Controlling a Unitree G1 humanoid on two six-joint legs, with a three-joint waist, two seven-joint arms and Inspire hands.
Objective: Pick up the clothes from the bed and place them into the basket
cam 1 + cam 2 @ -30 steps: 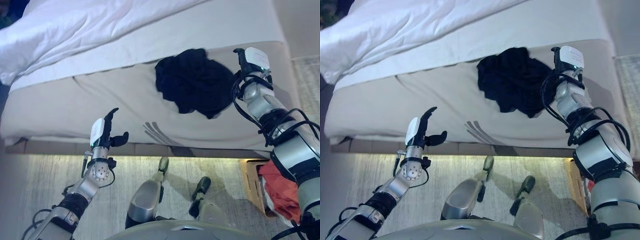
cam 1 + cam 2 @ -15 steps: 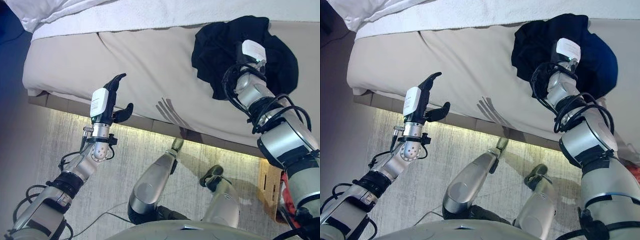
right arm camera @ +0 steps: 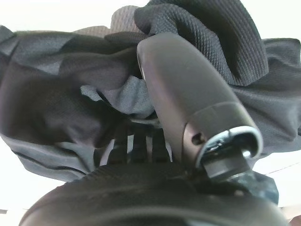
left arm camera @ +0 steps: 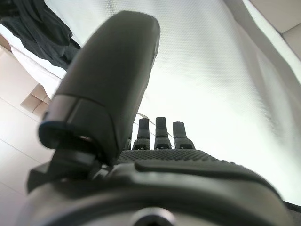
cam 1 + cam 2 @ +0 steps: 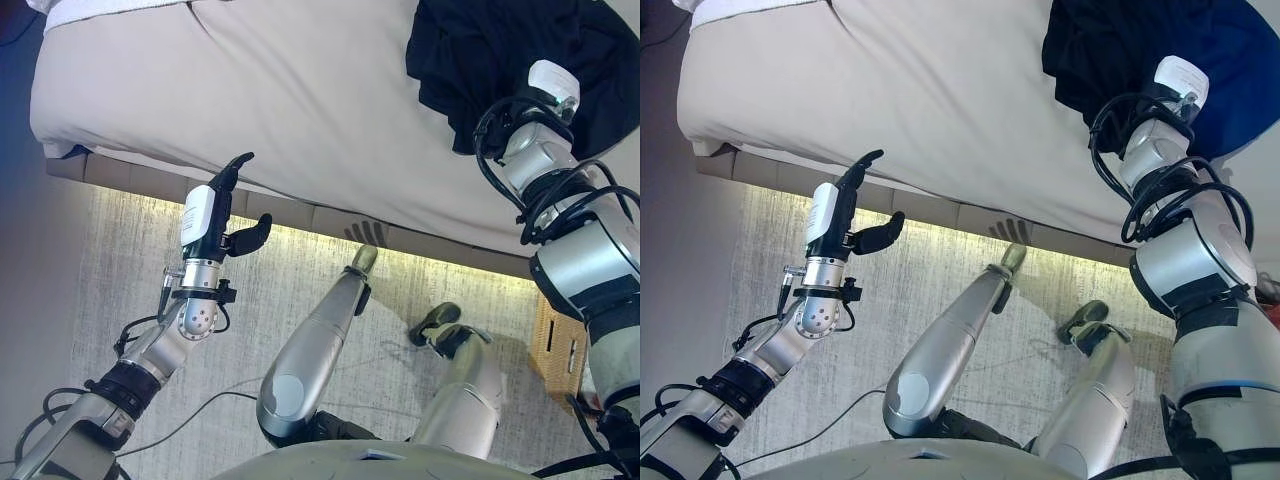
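A: Checking the right hand [image 5: 552, 85] first: we find it pressed into the black clothes [image 5: 500, 50] on the bed [image 5: 300, 90]. Its fingers [image 3: 134, 143] run forward into the folds, with cloth bunched just past them and over the thumb. We cannot tell whether they have curled round the cloth or only lie against it.

B: Which way do the clothes lie from those fingers?

A: Directly ahead and to both sides; the heap touches the hand. We see no clear long axis, since the heap is crumpled, spreading across the mattress top near its front edge.

B: And the left hand [image 5: 205, 225]?

A: It is held up in front of the bed's side, fingers straight, thumb spread, holding nothing. It stands well apart from the clothes, so the right hand is far nearer.

B: Where is the basket [image 5: 560, 345]?

A: On the floor beside the right arm, behind and below the fingers, only one corner of it showing.

B: Any obstruction?

A: None between fingers and cloth. We judge that the coming move depends on a firm close, then a lift clear of the mattress edge before swinging back toward the basket.
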